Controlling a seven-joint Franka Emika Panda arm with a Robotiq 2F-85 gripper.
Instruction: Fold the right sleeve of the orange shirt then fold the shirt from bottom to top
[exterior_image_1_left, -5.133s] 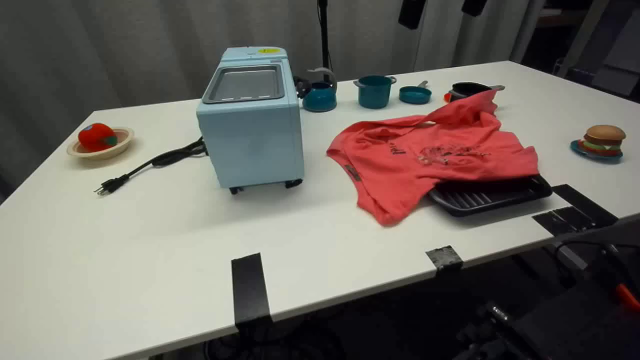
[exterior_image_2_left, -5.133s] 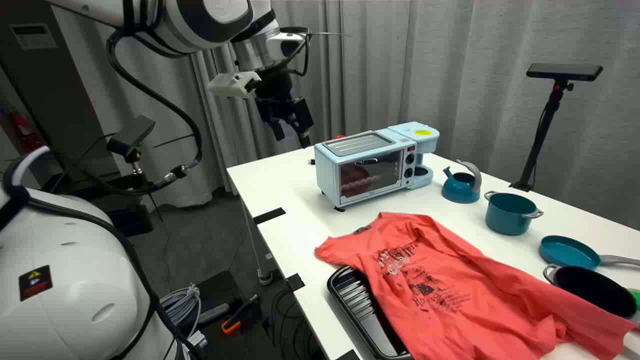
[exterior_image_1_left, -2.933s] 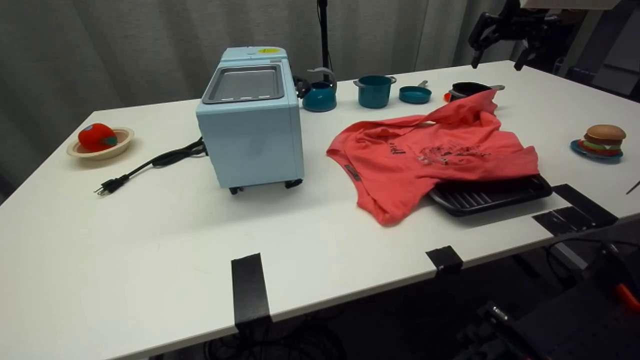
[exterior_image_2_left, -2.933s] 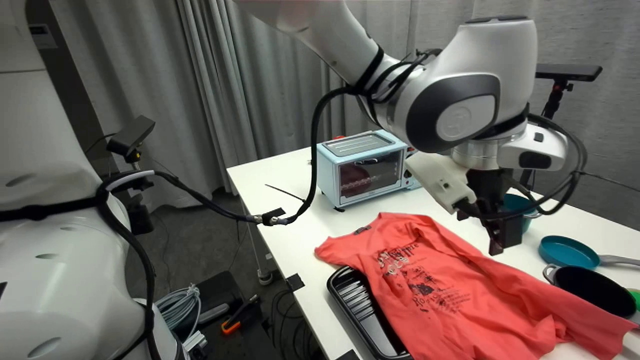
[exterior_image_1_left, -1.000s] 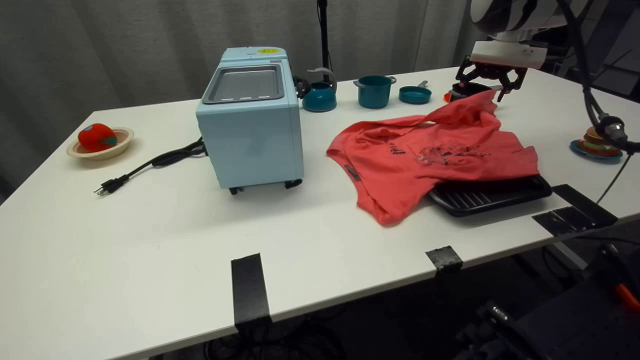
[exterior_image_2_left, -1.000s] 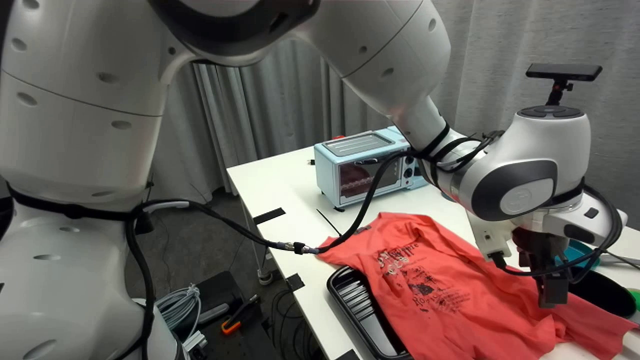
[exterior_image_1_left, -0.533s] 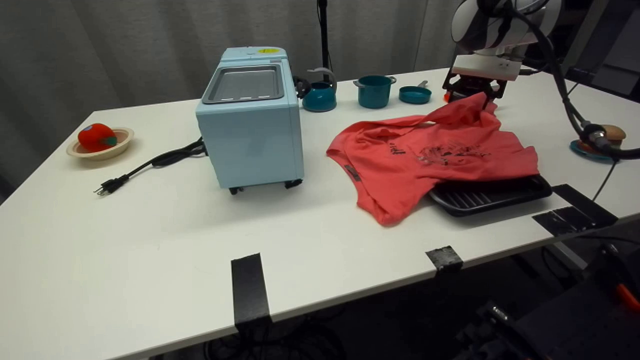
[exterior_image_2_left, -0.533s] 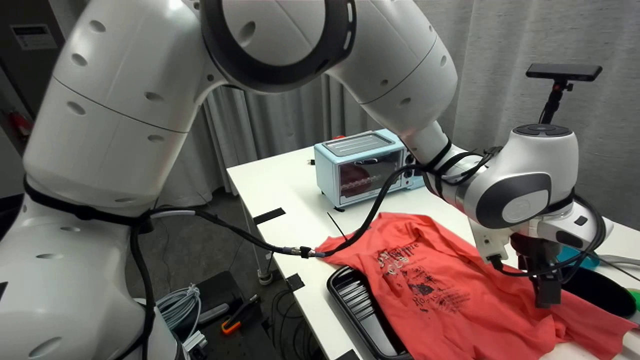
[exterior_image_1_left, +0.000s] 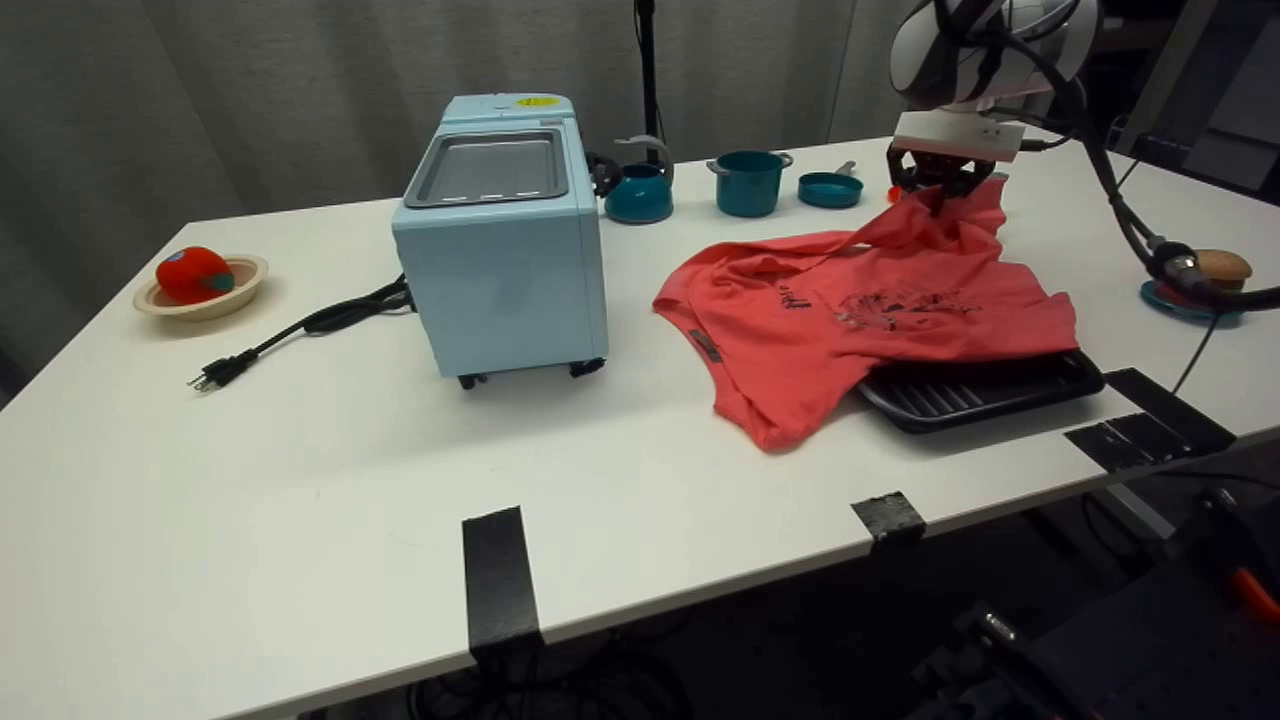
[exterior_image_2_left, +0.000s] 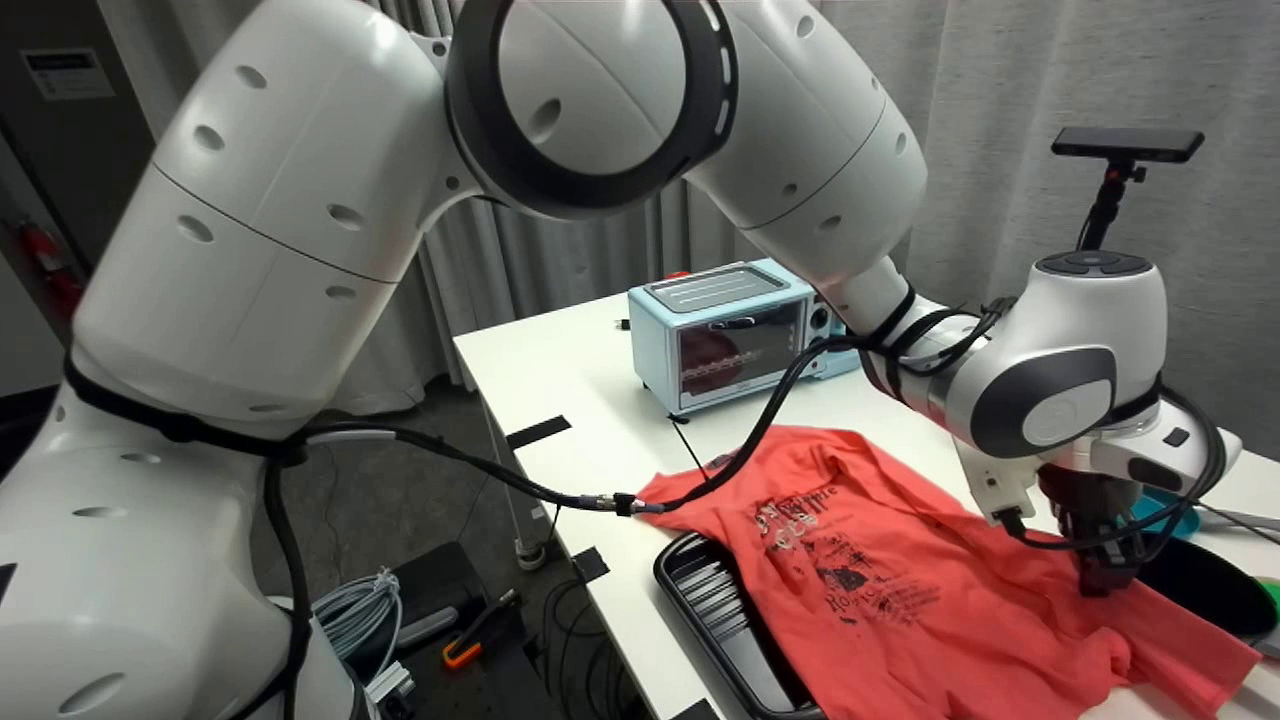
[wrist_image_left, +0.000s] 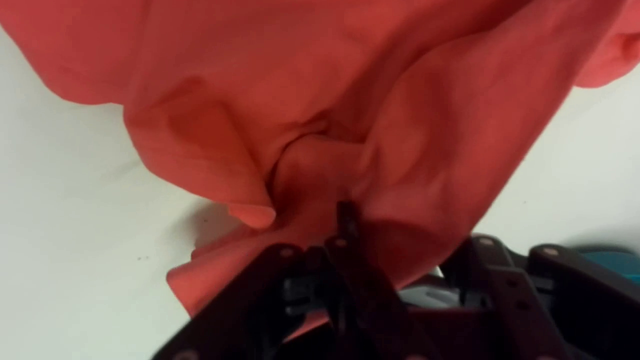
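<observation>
The black jaws of the gripper (exterior_image_1_left: 937, 200) stand about half open, closing around a bunched fold of soft, matte cloth from the orange shirt (exterior_image_2_left: 960, 620). Blur in the wrist view softens the fingertips (wrist_image_left: 346, 222), but creases fan out around them, and a flat sleeve end (wrist_image_left: 215, 265) with a straight hem sticks out just beside. The rest of the shirt lies to one side of the jaws, rumpled over the smooth white tabletop (exterior_image_1_left: 330, 560); across it runs a cracked-looking black print (exterior_image_2_left: 843, 577), and one side drapes onto a black ribbed tray (exterior_image_1_left: 940, 400) with low walls and rounded corners. Near the jaws, past the cloth, is a round black pot (exterior_image_2_left: 1200, 590), partly hidden by the arm (exterior_image_2_left: 1060, 410). Farther out stand a shallow teal skillet (exterior_image_1_left: 828, 190), a deep teal pot (exterior_image_1_left: 748, 188), a rounded teal kettle (exterior_image_1_left: 640, 195) and a glossy, boxy pale-blue toaster oven (exterior_image_2_left: 655, 340).
</observation>
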